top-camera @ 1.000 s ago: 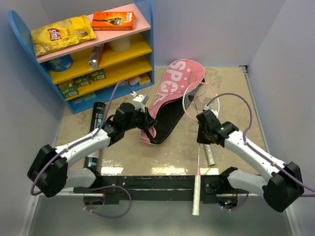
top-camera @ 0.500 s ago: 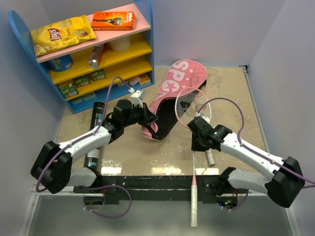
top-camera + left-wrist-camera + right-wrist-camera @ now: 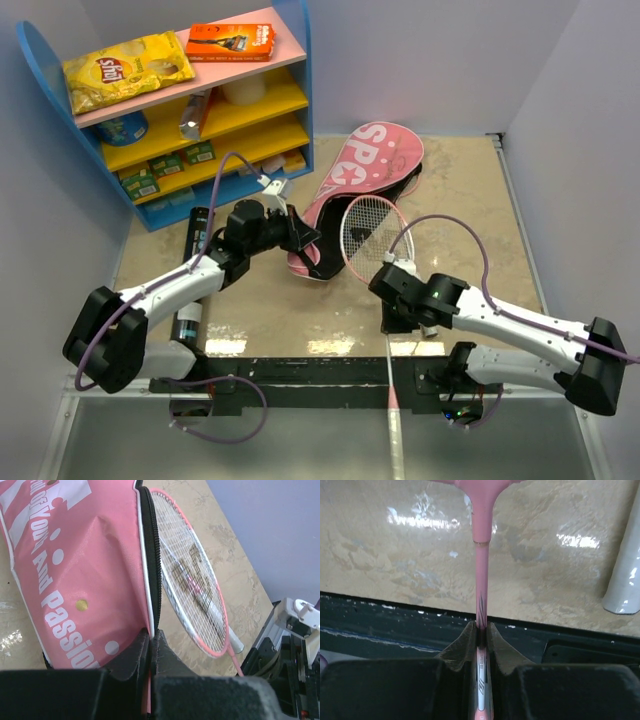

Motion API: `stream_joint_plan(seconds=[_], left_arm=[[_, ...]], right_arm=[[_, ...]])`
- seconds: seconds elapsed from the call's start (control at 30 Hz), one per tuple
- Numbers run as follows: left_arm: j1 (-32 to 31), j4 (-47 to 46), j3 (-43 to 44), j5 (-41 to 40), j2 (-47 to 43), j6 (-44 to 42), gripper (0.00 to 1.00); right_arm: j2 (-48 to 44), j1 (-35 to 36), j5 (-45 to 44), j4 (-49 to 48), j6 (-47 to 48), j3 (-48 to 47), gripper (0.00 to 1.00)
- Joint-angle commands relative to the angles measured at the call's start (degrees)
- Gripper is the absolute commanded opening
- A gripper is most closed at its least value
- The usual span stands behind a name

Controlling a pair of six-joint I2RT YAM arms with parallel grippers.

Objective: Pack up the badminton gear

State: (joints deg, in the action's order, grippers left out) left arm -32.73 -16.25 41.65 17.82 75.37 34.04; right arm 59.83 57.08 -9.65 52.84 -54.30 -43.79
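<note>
Pink cover [image 3: 345,190] lies open on the table [image 3: 480,200], its mouth facing the arms. The left gripper [image 3: 303,240] is pinched tight on the black zip edge and holds it up. The racket [image 3: 368,232] lies with its strung head just beside that raised edge; whether its rim is inside the cover cannot be told. The right gripper [image 3: 392,322] is nearly closed on the racket's thin shaft. A black tube [image 3: 198,228] lies at the left, partly under the left arm. The shelf [image 3: 290,60] carries a chip bag [image 3: 125,68] and an orange box [image 3: 230,41] on top.

Compared with 1 second ago, the racket head has swung left to the cover, the right gripper has drawn back toward the near edge, and both grips are unchanged.

The left wrist view alone shows the fingers [image 3: 132,652] clamping the zip seam of the cover [image 3: 75,570], with the racket's strings [image 3: 192,585] alongside. The right wrist view alone shows the pink shaft [image 3: 481,555] running between the fingers [image 3: 462,642], and a white cylinder [image 3: 622,580] on the table at right.
</note>
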Motion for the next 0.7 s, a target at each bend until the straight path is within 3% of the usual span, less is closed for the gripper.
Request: stream_joint_plan(seconds=[0.0, 0.3, 0.47, 0.67], left_arm=[[0.91, -5.81, 1.59, -1.13, 0.39, -0.29, 0.0], [0.74, -7.65, -2.62, 1.25, -1.36, -0.12, 0.0], [-0.4, -4.32, -7.19, -1.91, -6.2, -2.31, 0.0], [-4.78, -3.26, -13.16, -4.9, -8.49, -2.75, 0.0]], right_arm=[[-2.35, 3.12, -0.37, 2.97, -5.72, 1.51, 0.0], [2.29, 5.06, -0.81, -5.01, -5.47, 2.31, 0.0], [18.95, 5.06, -1.33, -12.13, -0.29, -4.0, 0.0], [29.19, 0.06, -1.79, -19.51, 6.75, -12.44, 0.0]])
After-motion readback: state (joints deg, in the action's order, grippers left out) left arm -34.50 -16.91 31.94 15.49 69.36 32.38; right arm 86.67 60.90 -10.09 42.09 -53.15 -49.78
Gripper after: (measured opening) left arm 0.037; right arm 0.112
